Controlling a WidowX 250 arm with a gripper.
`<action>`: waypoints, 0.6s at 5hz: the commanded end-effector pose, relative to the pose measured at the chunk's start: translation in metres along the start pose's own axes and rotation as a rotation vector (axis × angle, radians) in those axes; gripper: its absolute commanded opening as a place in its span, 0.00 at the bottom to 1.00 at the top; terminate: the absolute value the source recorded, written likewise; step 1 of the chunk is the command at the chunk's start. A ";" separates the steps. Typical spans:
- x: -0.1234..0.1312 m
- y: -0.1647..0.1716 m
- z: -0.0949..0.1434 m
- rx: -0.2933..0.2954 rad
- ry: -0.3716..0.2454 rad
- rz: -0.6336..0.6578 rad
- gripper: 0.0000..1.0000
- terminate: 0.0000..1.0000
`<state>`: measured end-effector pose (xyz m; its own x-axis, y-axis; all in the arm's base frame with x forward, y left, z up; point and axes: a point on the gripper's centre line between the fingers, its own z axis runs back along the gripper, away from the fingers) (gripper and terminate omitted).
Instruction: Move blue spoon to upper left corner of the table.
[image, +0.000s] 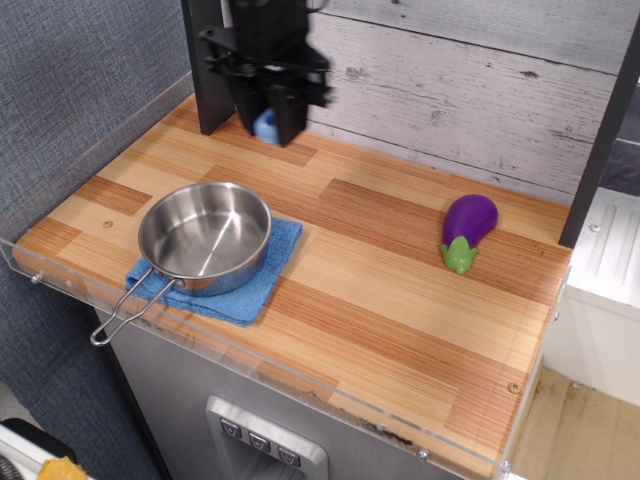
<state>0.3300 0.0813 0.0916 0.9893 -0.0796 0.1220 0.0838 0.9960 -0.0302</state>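
Observation:
My black gripper (267, 120) hangs over the far left part of the table (400, 290), close to the back wall. It is shut on the blue spoon (266, 126); only a light-blue piece of the spoon shows between the fingers (288, 110), well above the planks. The spoon's grey bowl is hidden by the gripper.
A steel pan (205, 236) with a wire handle sits on a blue cloth (255, 285) at the front left. A purple toy eggplant (467, 229) lies at the right. A dark post (208, 70) stands at the back left. A clear rim (300, 375) runs along the front edge.

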 end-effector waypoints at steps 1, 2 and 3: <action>0.007 0.082 -0.029 0.032 0.048 0.040 0.00 0.00; 0.001 0.096 -0.038 0.052 0.071 0.062 0.00 0.00; -0.001 0.098 -0.047 0.027 0.078 0.067 0.00 0.00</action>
<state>0.3441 0.1672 0.0239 0.9995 -0.0302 -0.0072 0.0299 0.9988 -0.0379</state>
